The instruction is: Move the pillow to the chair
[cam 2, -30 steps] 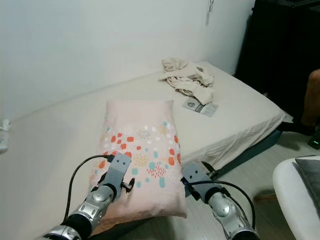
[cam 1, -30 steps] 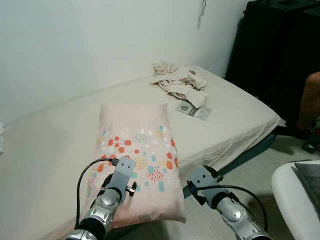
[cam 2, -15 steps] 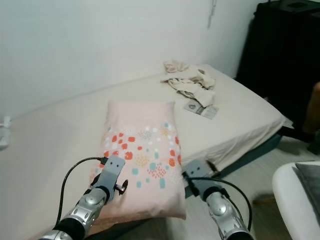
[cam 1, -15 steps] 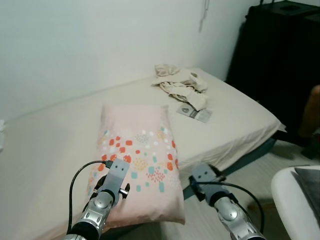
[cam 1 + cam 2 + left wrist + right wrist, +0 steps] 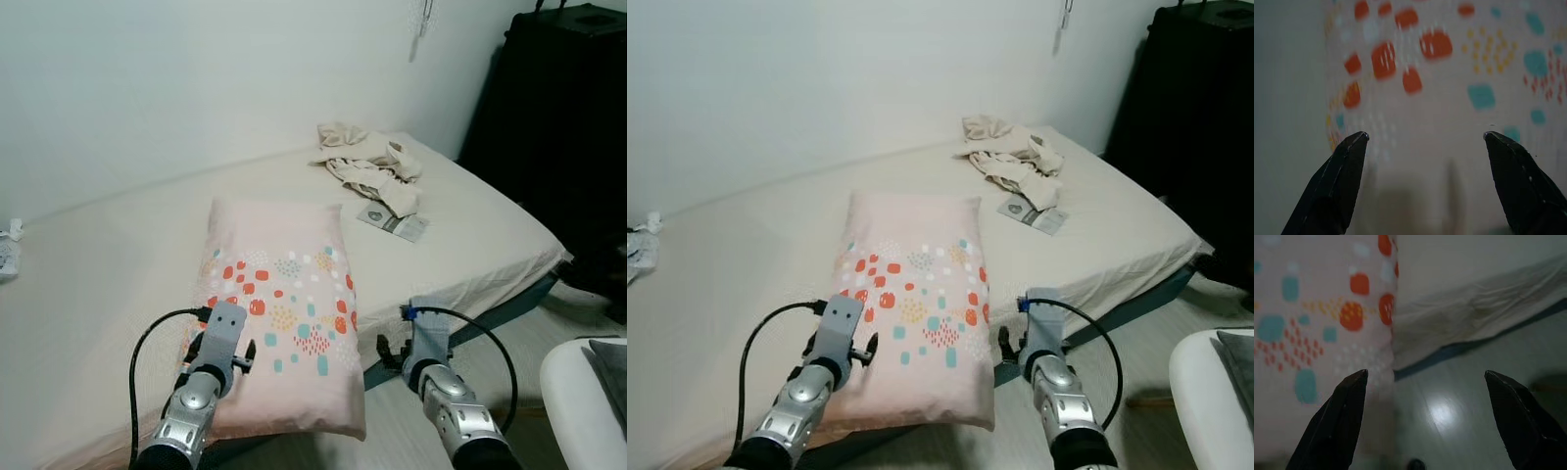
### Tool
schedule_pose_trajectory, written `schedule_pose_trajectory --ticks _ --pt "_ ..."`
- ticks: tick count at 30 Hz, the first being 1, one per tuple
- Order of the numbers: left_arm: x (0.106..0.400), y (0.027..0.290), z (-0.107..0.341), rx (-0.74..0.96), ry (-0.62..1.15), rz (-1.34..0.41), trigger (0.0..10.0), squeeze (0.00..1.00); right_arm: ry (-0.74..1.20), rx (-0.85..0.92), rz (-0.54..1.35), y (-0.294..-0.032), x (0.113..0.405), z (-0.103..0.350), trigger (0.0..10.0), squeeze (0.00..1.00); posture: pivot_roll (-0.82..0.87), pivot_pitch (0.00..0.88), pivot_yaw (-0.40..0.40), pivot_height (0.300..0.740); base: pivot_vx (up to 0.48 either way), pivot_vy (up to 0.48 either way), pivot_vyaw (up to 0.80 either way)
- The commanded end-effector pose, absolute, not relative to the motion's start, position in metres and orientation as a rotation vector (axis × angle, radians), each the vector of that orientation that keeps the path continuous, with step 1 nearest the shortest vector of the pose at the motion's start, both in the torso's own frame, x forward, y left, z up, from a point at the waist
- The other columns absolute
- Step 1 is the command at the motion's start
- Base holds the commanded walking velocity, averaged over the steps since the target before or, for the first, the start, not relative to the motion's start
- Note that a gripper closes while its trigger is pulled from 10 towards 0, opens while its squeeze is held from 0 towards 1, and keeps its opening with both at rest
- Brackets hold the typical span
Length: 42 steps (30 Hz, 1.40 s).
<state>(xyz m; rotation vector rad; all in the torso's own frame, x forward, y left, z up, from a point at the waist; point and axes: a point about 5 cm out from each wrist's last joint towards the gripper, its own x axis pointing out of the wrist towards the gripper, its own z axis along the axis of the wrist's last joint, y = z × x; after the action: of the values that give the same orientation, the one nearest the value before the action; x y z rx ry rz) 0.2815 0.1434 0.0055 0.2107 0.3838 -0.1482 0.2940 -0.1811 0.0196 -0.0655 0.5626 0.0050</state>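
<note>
Cream bed (image 5: 470, 235), patterned pillow (image 5: 277, 304), crumpled clothes (image 5: 367, 166), small booklet (image 5: 392, 221)

Readable text: none in any view.
Small flat printed packet (image 5: 393, 221) on the cream bed sheet: carries a dark round mark and grey print, too small to read.
Pale pink pillow with red, teal and yellow spots (image 5: 279, 294): pattern only, no lettering.
Robot's silver arms: no label or number can be made out.
</note>
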Motion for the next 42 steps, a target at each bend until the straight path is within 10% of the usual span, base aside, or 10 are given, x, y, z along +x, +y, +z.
schedule_pose_trajectory --ticks 1,13,42 --pt "0.275 0.146 -0.001 0.254 0.406 -0.146 10.0 0.0 0.58 -0.173 0.084 -0.171 0.293 0.02 10.0 0.0 -0.09 0.135 -0.016 0.74 0.0 0.0 0.0" --pt "0.271 0.137 -0.002 0.192 0.404 -0.122 10.0 0.0 0.392 -0.268 0.321 -0.134 0.288 0.019 10.0 0.0 -0.08 0.114 -0.034 0.74 0.0 0.0 0.0" --pt "0.283 0.147 0.013 0.172 0.338 -0.033 10.0 0.0 0.303 -0.026 0.193 -0.15 0.302 0.031 10.0 0.0 -0.09 0.088 -0.027 0.74 0.0 0.0 0.0"
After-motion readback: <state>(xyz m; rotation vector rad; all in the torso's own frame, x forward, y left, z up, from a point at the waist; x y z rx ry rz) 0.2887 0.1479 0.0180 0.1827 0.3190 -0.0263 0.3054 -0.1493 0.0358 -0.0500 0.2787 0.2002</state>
